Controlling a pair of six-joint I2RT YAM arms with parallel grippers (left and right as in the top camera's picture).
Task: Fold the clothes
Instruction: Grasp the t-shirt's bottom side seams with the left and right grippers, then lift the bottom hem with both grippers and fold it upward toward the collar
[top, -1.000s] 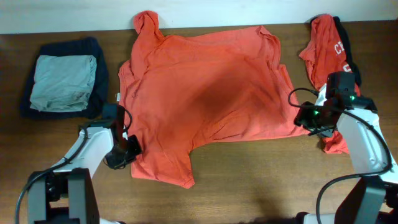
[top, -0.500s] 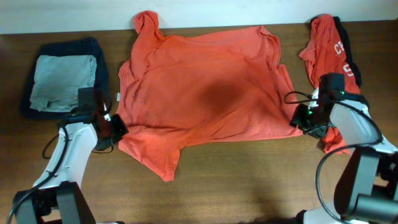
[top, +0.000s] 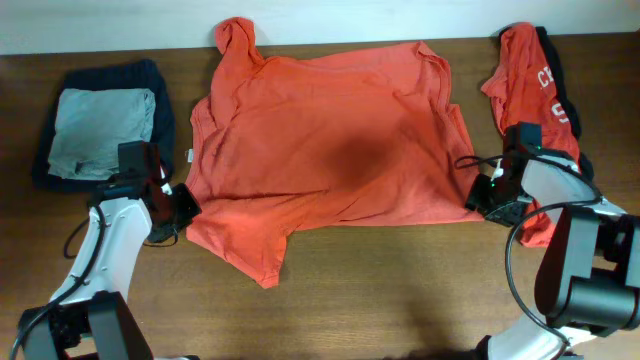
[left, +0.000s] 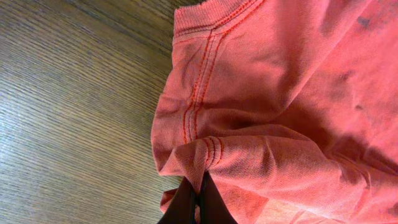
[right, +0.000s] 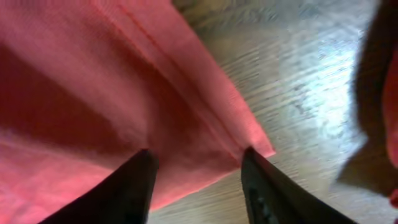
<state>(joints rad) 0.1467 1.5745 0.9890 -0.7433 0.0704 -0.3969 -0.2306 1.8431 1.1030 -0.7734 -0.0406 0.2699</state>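
Observation:
A red-orange T-shirt (top: 330, 150) lies spread across the middle of the table, and its lower left sleeve (top: 245, 250) hangs toward the front. My left gripper (top: 185, 203) is shut on a bunched fold at the shirt's left edge. In the left wrist view the dark fingertips (left: 186, 202) pinch the seamed cloth (left: 249, 124). My right gripper (top: 482, 195) is at the shirt's right hem corner. Its jaws stand open in the right wrist view, one finger (right: 134, 183) on each side of the flat corner of cloth (right: 205, 134).
At the far left a folded grey-blue garment (top: 100, 130) sits on a dark navy one (top: 160, 80). At the far right another red-orange shirt with white lettering (top: 525, 70) lies crumpled over a dark garment (top: 552, 62). Bare wood (top: 400, 290) runs along the front.
My left gripper has dragged the shirt's left edge and sleeve to the left and back. My right gripper has come down to the right hem corner, and its jaws have narrowed slightly.

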